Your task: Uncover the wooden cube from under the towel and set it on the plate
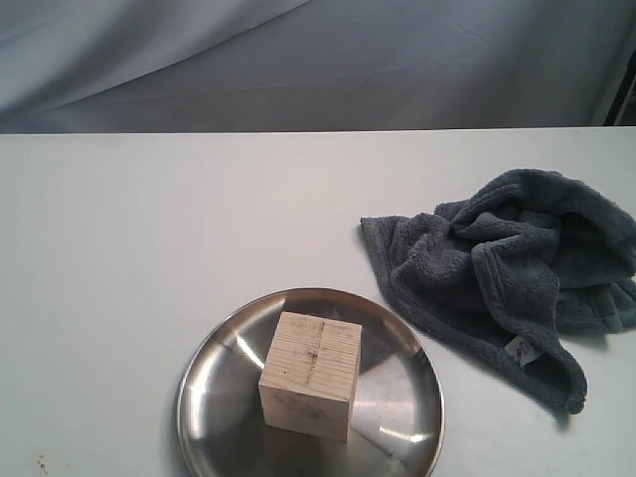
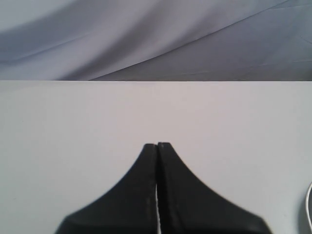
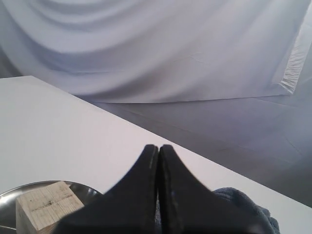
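Both end effectors are showing only in their own wrist views. The left end effector [image 2: 157,144] is holding its two dark fingers pressed together with only a hairline seam between them, gripping nothing and hovering over bare white counter [image 1: 149,248]. The right end effector [image 3: 158,146] is likewise closing its jaws fully against each other, empty.

In the exterior view the wooden cube [image 1: 311,375] is sitting uncovered and upright on the plate [image 1: 214,388], roughly at its middle, with a dark line running across its top face. The plate's near edge is being cut off by the bottom of the picture. The towel [image 1: 507,268] is lying in a crumpled heap on the counter to the right of the plate, its small white tag [image 1: 524,350] peeking out near its lower fold. Its nearest hem is lying just beside the plate's rim; whether they are touching is hard to tell.

From the right wrist, the fingers are blocking much of the plate and towel, and the cube is showing only in part. At the edge of the left wrist view a pale curved line [image 2: 308,209] is cutting in, too little of it showing to name.
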Robot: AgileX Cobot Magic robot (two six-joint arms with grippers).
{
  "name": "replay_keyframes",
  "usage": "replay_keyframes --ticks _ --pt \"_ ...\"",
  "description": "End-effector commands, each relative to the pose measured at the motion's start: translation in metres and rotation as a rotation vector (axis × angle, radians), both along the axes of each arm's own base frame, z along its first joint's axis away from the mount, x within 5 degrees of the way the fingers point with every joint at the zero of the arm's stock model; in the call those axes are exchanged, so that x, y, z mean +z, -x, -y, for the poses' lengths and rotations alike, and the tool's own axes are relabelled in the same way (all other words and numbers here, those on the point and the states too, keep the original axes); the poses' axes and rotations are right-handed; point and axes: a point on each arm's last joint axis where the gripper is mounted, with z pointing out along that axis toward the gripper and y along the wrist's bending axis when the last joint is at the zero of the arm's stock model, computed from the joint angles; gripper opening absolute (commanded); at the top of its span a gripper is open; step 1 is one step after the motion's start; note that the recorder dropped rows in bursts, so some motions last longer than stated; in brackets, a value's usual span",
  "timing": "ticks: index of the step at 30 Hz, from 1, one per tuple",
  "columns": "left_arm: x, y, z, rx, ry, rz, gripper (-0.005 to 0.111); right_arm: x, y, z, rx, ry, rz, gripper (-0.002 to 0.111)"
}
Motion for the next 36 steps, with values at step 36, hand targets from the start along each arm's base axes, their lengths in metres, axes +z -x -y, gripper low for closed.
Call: replay_keyframes --ticks 36 --pt "0.001 0.0 0.0 -0.005 -0.001 0.018 0.0 -0.117 -0.03 0.019 -0.717 -0.032 -0.159 0.0"
